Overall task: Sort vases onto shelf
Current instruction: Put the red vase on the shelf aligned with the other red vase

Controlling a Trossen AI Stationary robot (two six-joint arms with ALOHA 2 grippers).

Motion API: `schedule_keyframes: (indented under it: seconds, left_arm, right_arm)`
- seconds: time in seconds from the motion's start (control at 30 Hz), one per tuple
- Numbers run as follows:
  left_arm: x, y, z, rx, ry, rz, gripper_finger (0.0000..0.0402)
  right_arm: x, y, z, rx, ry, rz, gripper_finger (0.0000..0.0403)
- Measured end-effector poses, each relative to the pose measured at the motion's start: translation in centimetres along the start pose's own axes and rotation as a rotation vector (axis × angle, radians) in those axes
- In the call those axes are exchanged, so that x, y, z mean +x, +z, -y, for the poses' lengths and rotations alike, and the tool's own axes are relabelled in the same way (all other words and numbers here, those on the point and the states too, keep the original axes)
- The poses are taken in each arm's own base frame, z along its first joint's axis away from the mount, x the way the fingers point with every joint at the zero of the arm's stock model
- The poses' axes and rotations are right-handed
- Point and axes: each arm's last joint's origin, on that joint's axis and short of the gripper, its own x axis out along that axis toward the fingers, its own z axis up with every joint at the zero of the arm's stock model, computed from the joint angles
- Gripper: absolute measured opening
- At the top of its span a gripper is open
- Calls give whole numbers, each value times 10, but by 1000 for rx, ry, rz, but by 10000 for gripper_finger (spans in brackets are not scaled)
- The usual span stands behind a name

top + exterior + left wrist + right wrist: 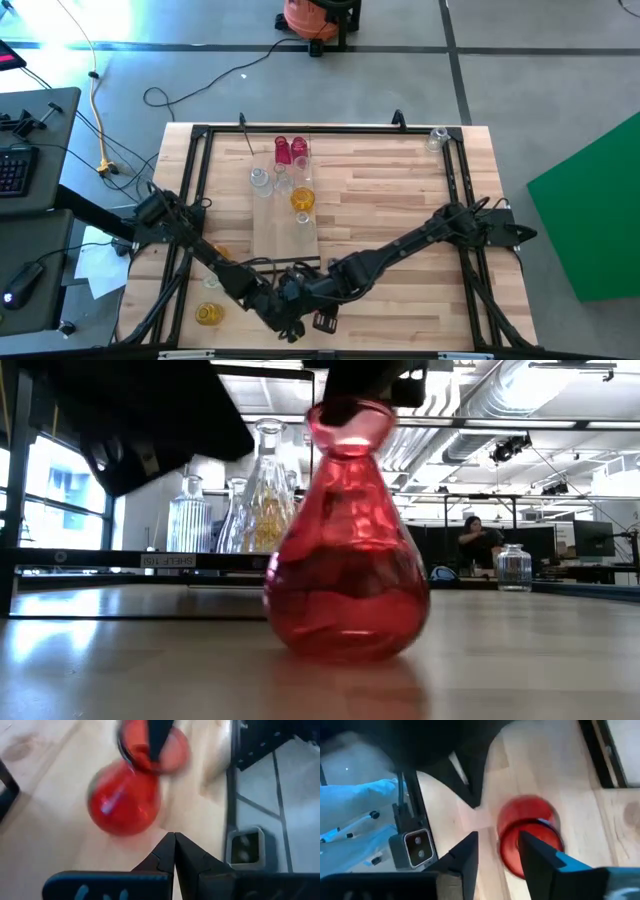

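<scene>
Red vase [347, 550] upright on table, right fingers [492, 860] parted beside it, left fingers [174, 852] closed empty

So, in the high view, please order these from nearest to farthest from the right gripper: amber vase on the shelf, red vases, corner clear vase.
1. Amber vase, on the shelf, closest to the right gripper.
2. Red vases, at the shelf's far end.
3. Clear vase, alone in the far right corner.
</scene>
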Motion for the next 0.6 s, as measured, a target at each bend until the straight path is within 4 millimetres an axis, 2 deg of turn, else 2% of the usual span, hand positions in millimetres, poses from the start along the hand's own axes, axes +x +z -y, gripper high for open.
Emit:
schedule_keyframes:
  seconds: [0.17, 0.6]
  left_arm:
    - [14, -2, -2, -43, -23, 15, 0]
    - [13, -6, 4, -46, -114, -62, 0]
  right_arm:
    - [1, 3, -3, -9, 30, 32, 125]
    - [1, 5, -5, -4, 65, 41, 126]
